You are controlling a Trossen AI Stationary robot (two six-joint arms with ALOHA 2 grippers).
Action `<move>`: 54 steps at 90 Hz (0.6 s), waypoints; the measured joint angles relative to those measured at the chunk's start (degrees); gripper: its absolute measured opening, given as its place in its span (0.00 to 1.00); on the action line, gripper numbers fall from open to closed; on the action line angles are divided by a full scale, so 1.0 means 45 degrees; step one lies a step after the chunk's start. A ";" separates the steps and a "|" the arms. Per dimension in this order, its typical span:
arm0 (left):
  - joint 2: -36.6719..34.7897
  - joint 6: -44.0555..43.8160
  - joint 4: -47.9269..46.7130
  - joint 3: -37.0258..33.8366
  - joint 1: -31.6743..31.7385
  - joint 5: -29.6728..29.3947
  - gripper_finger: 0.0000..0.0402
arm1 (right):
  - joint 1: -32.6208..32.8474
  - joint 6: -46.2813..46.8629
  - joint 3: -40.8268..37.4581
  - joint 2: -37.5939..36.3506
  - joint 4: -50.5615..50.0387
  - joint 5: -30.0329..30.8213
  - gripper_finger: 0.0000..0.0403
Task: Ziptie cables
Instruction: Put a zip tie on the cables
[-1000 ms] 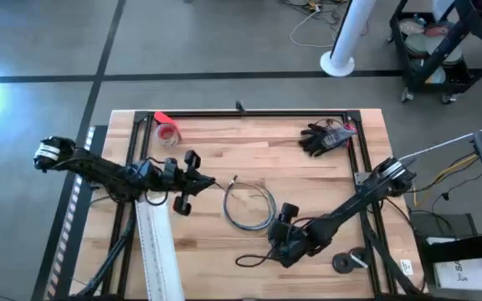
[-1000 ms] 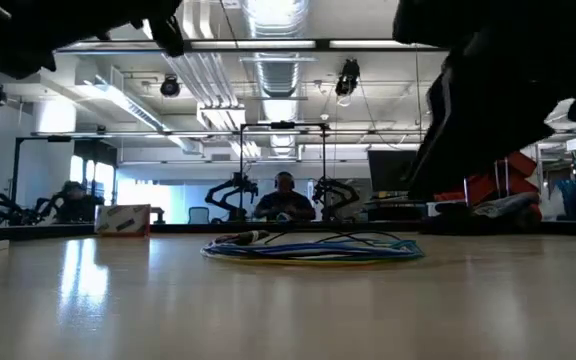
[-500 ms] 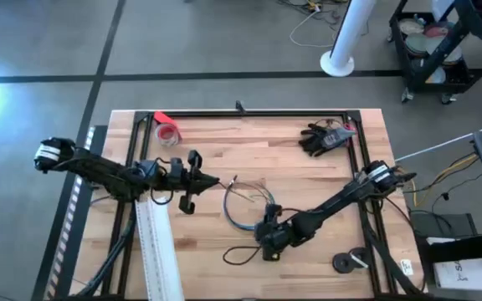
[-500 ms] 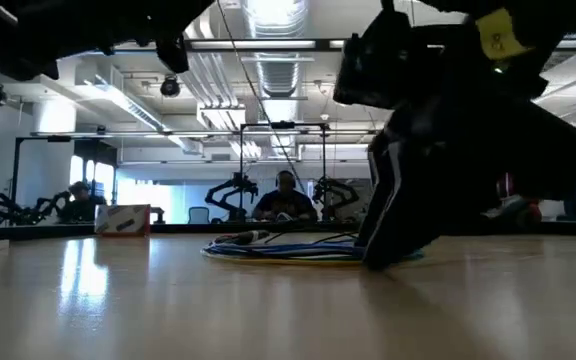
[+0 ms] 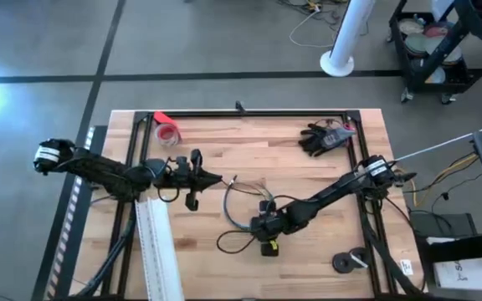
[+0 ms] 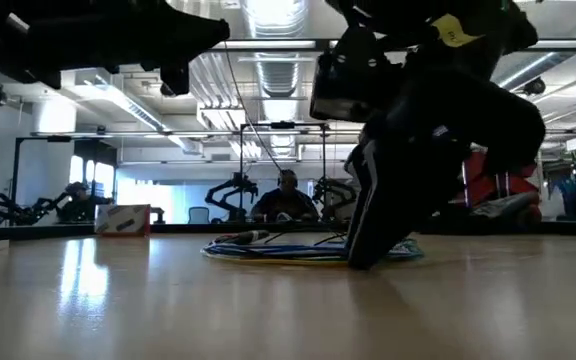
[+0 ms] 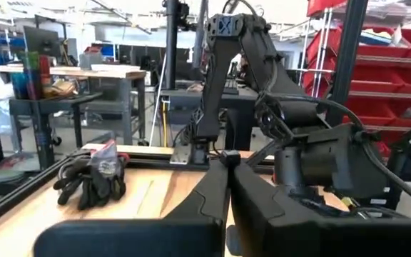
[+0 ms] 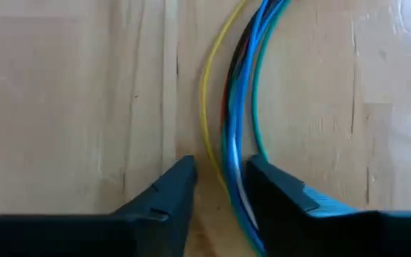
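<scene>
Two dark arms reach over the wooden bench (image 5: 308,167), and the cables (image 5: 243,206), a loose coil of thin blue, green, yellow and dark wires, lie flat near its middle. From above, the right end effector (image 5: 264,227) is down at the near edge of that coil; its wrist view shows the two fingertips (image 8: 170,187) slightly spread on either side of the bundled cables (image 8: 237,107), with the yellow strand and the blue ones running between them, not yet pinched. In the low view the right end effector (image 6: 363,255) touches down right at the coil (image 6: 268,250), hiding its right-hand part. The left end effector (image 5: 210,178) hovers just beside the coil's far-left side, its fingers (image 7: 205,200) pressed together in its wrist view. A long flat white strip (image 5: 157,251) lies along the left side of the bench, a red tape roll (image 5: 167,132) sits near the far left corner, and a black glove (image 5: 320,138) rests near the far right corner. A person (image 6: 286,200) sits in the room beyond the bench.
</scene>
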 joint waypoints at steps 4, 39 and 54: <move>0.0000 0.0000 -0.0002 0.0000 0.0000 0.0002 0.00 | -0.0013 -0.0016 -0.0012 -0.0016 0.0032 0.0060 0.14; 0.0000 0.0010 -0.0103 0.0000 0.0029 -0.0003 0.00 | -0.0056 -0.0507 0.0048 0.0057 0.1478 0.0580 0.29; 0.0000 0.0010 -0.0118 0.0000 0.0029 -0.0003 0.00 | -0.0076 -0.0279 -0.0009 0.0572 0.3228 0.0901 0.41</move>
